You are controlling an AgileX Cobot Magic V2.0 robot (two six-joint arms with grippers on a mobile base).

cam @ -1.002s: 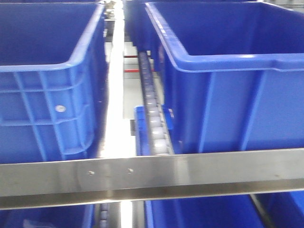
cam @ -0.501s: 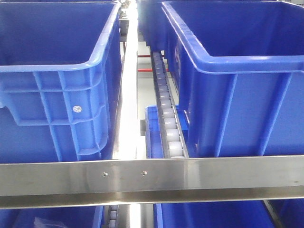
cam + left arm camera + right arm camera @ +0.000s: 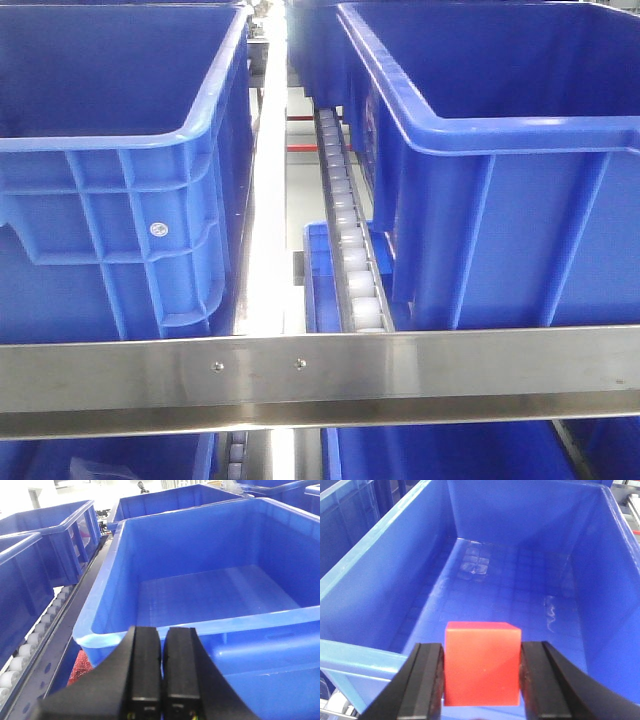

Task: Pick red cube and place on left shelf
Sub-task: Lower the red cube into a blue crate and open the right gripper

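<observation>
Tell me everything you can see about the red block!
The red block is a plain, smooth cube with sharp edges and no markings. It sits upright, squeezed between the two black fingers of the right gripper, which press on its left and right sides. It hangs above the open blue crate, near the front rim.

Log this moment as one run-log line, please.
phase: carry | right gripper: shut on red cube, above open blue crate | left gripper: shut, empty | cube not released
</observation>
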